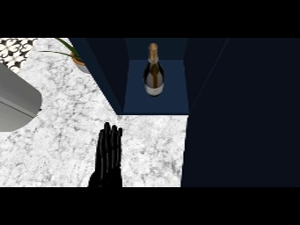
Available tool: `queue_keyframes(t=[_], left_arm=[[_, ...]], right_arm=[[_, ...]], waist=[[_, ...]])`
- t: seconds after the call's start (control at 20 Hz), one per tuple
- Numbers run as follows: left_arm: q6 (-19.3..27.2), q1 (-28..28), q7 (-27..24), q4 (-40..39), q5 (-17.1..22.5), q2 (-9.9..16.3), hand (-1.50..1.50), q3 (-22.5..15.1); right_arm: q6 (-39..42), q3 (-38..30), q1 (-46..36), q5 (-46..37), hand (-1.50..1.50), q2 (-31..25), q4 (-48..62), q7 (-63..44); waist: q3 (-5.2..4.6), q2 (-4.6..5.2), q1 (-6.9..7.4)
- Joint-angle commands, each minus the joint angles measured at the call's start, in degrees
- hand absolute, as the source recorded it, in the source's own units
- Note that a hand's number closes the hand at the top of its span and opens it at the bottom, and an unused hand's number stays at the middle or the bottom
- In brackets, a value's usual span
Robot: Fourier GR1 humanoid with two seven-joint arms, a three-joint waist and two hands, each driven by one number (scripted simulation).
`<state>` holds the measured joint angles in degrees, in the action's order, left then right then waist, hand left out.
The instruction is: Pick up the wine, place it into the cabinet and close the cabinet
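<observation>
Standing upright inside the open cabinet (155,105), the wine (153,72) is sitting on the blue shelf floor, toward the far middle of the compartment, gold foil neck up, label band near its base. No hand is touching it. Cabinet's dark door panel (250,114) is filling the right side of the view, swung out over the counter; left wall of the cabinet is slanting down toward the near edge of the shelf. One black hand (108,154) is showing at the near centre-left, fingers straight, pressed together and pointing far, holding nothing, hovering over the marble counter (55,145) just near of the cabinet's front edge. Cannot tell which hand it is. Grey appliance (6,99) is sitting at the left. Potted plant (77,57) is standing far left, beside the cabinet wall.
</observation>
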<state>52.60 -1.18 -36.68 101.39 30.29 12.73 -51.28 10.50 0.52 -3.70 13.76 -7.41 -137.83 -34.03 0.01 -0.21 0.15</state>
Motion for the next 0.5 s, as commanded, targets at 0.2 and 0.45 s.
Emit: queue_keyframes(t=[0.2,0.45], left_arm=[[-6.5,5.6,0.1,7.6,0.2,8.8,-1.50,0.7],[-8.7,8.9,1.5,14.3,0.0,15.9,-1.50,2.6]], right_arm=[[3.2,1.8,1.5,8.8,1.50,-0.9,-5.9,-5.1],[7.1,1.6,4.7,10.1,1.50,-2.4,-7.8,-3.9]], waist=[[-0.03,0.07,-0.21],[0.00,0.02,-0.36]])
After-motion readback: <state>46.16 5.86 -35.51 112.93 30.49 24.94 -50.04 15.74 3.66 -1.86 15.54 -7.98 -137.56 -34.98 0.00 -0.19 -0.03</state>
